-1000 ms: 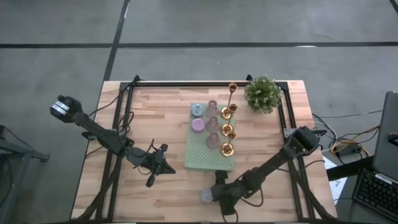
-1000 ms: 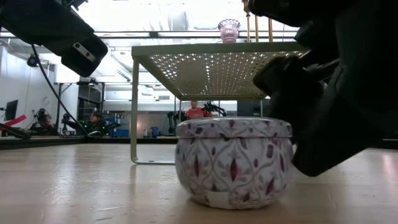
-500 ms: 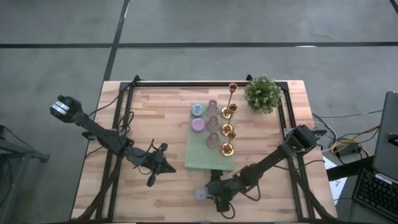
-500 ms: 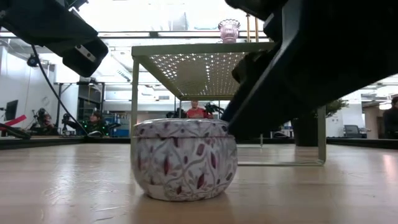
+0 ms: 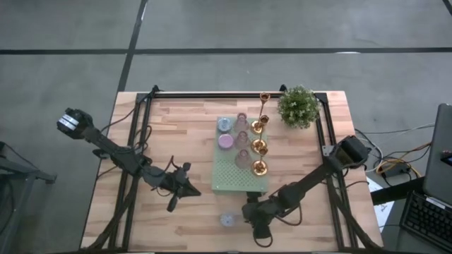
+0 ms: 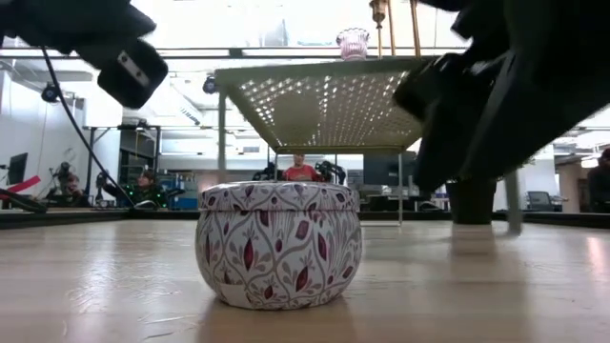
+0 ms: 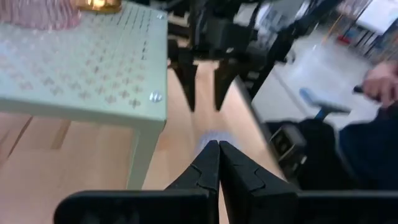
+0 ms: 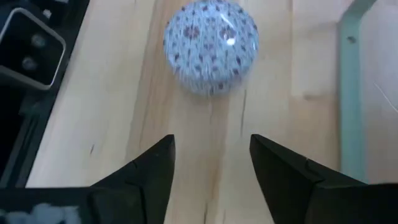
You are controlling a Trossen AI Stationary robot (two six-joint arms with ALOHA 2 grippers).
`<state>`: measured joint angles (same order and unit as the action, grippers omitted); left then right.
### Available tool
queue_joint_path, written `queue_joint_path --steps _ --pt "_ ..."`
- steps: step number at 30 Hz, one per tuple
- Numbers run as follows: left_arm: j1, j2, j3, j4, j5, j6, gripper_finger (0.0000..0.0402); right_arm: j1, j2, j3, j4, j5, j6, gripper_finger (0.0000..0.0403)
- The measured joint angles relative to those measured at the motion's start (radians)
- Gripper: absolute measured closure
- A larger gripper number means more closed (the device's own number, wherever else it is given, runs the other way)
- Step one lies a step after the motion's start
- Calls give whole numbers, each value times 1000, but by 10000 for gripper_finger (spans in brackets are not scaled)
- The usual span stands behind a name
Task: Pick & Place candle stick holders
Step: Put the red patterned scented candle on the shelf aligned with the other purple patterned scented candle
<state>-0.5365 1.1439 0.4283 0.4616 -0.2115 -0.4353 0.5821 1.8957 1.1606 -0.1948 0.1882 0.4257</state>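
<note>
No legible text, label, brand, number or sign appears in any view. The round tin (image 6: pixel 278 244) carries only a leaf-and-vine pattern, with no lettering that can be made out. The pale perforated stand (image 5: pixel 240 171) bears only a pattern of holes. Screens and fittings in the room behind the table are too small to yield any characters.

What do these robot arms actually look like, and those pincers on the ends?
Both are thin, dark, jointed arms. The left gripper ends in two black tapering fingers; the right gripper has two black, flat-faced fingers. Black cables trail along the left arm.
</note>
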Motion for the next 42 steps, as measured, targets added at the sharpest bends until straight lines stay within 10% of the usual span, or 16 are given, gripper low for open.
queue_joint_path --steps 15,34,42 --pt "-2 0 59 25 8 60 384 16 -113 -118 143 -142 -9 367" --pt "-3 0 57 -21 6 58 383 30 18 -178 374 -173 12 394" --pt "-3 9 58 -51 2 41 383 29 107 -156 413 -465 100 394"
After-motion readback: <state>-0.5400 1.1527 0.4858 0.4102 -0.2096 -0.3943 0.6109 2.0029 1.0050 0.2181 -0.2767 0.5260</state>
